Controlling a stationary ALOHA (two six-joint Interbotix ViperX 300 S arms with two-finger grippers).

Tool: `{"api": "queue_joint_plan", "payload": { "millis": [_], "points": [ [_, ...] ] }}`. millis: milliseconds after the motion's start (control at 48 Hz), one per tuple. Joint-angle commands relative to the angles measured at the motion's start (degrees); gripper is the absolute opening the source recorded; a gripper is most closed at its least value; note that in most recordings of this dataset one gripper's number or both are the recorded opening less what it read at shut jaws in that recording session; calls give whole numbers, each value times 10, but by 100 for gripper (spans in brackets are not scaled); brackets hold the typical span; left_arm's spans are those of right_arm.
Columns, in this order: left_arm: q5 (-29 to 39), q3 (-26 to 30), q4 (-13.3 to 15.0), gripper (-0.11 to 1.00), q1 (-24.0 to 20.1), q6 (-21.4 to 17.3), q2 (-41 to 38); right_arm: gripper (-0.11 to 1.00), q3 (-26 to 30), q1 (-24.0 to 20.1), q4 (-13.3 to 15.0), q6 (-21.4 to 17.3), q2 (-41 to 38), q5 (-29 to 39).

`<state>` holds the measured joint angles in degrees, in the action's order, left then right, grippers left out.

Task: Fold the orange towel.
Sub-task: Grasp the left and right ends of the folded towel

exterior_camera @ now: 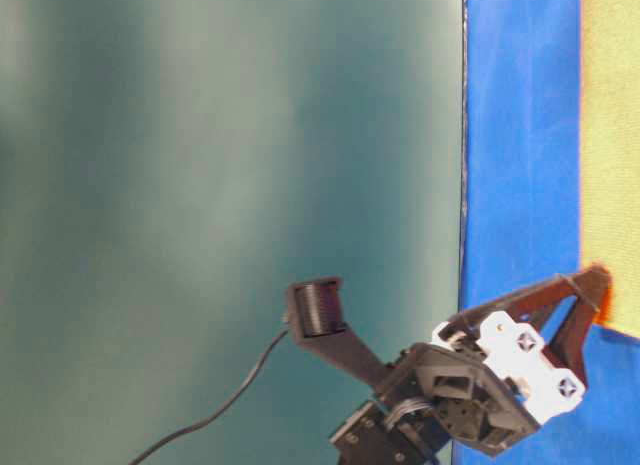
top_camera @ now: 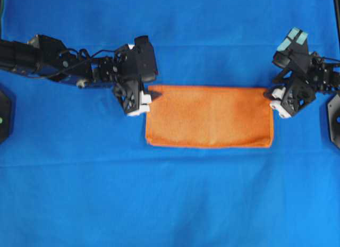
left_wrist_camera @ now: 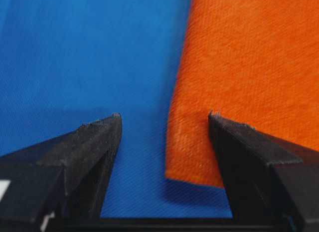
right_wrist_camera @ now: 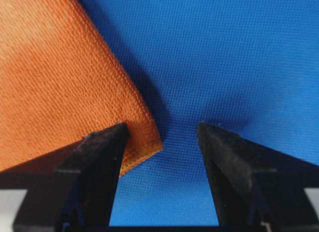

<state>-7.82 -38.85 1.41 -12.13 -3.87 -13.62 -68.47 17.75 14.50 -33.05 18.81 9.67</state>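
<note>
The orange towel [top_camera: 210, 116] lies flat on the blue cloth as a wide rectangle, folded in half. My left gripper [top_camera: 148, 99] is open over the towel's upper left corner; in the left wrist view [left_wrist_camera: 164, 117] the towel [left_wrist_camera: 239, 67] has that corner between the jaws, with one finger [left_wrist_camera: 249, 147] over the cloth. My right gripper [top_camera: 270, 96] is open at the upper right corner; in the right wrist view [right_wrist_camera: 162, 127] the towel [right_wrist_camera: 60, 82] has its corner tip just inside the left finger [right_wrist_camera: 99, 157]. Neither gripper holds anything.
The blue cloth [top_camera: 170, 204] covers the whole table. Black arm bases stand at the left edge [top_camera: 4, 117] and the right edge [top_camera: 333, 117]. The table-level view shows a strip of the towel [exterior_camera: 612, 135] and a gripper's fingers [exterior_camera: 585, 290] at its corner.
</note>
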Motion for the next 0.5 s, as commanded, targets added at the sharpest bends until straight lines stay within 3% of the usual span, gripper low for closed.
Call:
{"api": "queue_joint_plan", "payload": {
  "millis": [0, 229, 334, 396, 480],
  "points": [
    [-4, 11, 1, 64, 1, 0, 6, 60, 10, 2, 1, -2, -9, -11],
    [7, 11, 1, 60, 1, 9, 4, 57, 10, 2, 1, -2, -13, -24],
    [27, 13, 0, 51, 5, 8, 3, 51, 10, -1, 1, 2, -13, -25],
    [44, 15, 1, 41, 9, 8, 3, 40, 10, -9, 2, 6, -13, -25],
    [59, 19, 0, 25, 11, 4, 1, 16, 10, -16, 1, 6, -13, -31]
  ]
}}
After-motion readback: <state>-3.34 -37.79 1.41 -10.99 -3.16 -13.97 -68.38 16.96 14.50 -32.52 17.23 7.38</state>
